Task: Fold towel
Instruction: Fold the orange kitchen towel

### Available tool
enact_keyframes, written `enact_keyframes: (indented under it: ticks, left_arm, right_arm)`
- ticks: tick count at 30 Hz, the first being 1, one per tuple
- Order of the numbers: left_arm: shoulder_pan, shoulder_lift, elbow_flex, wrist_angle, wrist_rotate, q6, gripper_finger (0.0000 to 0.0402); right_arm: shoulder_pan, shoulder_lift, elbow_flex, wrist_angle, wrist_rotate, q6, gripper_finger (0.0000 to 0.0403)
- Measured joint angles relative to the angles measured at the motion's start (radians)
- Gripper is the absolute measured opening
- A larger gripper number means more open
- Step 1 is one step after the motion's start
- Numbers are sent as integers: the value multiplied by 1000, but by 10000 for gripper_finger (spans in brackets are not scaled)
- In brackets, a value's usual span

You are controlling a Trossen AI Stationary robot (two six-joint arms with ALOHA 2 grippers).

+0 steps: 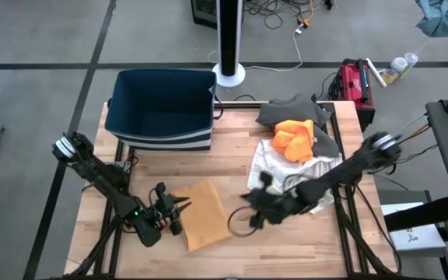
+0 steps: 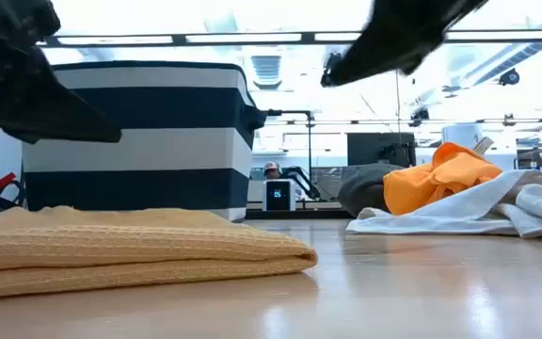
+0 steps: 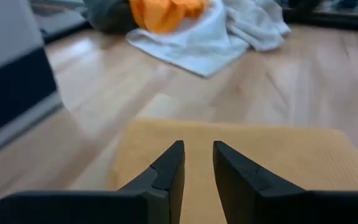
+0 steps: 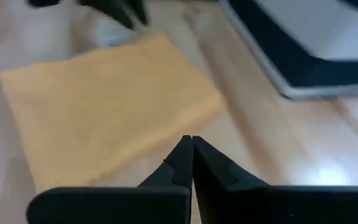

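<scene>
The towel (image 1: 204, 211) is a tan waffle-weave cloth, folded into a thick rectangle that lies flat on the wooden table near its front edge; it also shows as towel (image 2: 130, 250), towel (image 3: 278, 155) and towel (image 4: 104, 99). My left gripper (image 1: 183, 208) hovers just over the towel's left edge, its fingers (image 3: 178, 163) a little apart with nothing between them. My right gripper (image 1: 252, 204) hangs shut in the air to the right of the towel, its tips together at gripper (image 4: 190, 149), clear of cloth and table.
A navy and white striped bin (image 1: 162, 109) stands at the back left. A pile of laundry lies at the right: an orange cloth (image 1: 295, 138) on a white cloth (image 1: 286, 167), with a grey cloth (image 1: 290, 113) behind. Bare wood lies between the towel and the pile.
</scene>
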Motion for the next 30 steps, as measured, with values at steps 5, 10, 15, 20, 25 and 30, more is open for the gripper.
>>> enact_keyframes:
  ticks: [5,10,15,20,25,30]
  left_arm:
    - [9,2,0,-2,-19,10,76]
    - [9,2,0,-3,-19,10,76]
    - [9,2,0,-2,-14,5,76]
    - [10,3,0,-1,-15,4,76]
    - [10,3,0,0,-18,4,76]
    - [10,3,0,3,-20,4,76]
  right_arm:
    - [-27,-205,-1,-427,15,155,5]
    - [-97,-355,-2,-790,49,383,24]
    - [-206,-444,-2,-981,49,564,84]
    - [-380,-497,-2,-1132,47,758,154]
    - [-568,-505,-2,-1119,15,722,202]
    - [-754,-457,-2,-1061,-55,581,221]
